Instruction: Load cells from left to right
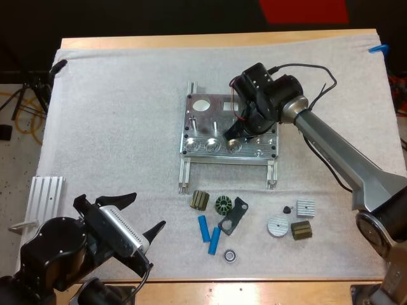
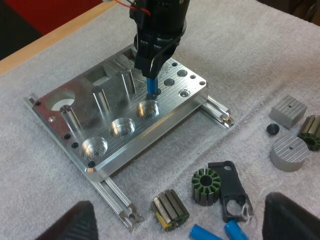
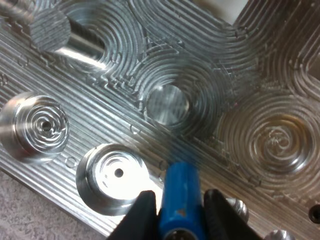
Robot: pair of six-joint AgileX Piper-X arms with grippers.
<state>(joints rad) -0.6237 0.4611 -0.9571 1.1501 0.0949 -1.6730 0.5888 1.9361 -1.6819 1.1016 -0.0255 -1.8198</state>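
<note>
**Right gripper holds 1 of 3 blue cells over the fixture**

1 white mat (image 1: 114, 114) carries 1 metal fixture (image 1: 210, 117) (image 2: 170, 107) (image 3: 260, 75), a milled plate on 2 rails. Its front row has 3 round pockets, all bare.

1 ribbed metal plate (image 1: 48, 197) lies well to the fixture's front left. The left gripper (image 1: 149, 209) hangs nearer than the fixture's front left, fingers spread and holding nothing.

The right gripper (image 2: 151, 75) (image 3: 174, 200) is over the fixture's right part, clamped on the held cell (image 2: 151, 85) (image 3: 180, 185). This smooth, bright blue cylinder stands upright just behind the rightmost pocket.

The other 2 blue cells (image 1: 203, 227) (image 1: 214, 241) lie side by side on the mat in front of the fixture. Beside them are 1 green ring (image 1: 223, 204), 1 black bracket (image 1: 233, 215) and 1 bearing (image 1: 229, 255).
</note>
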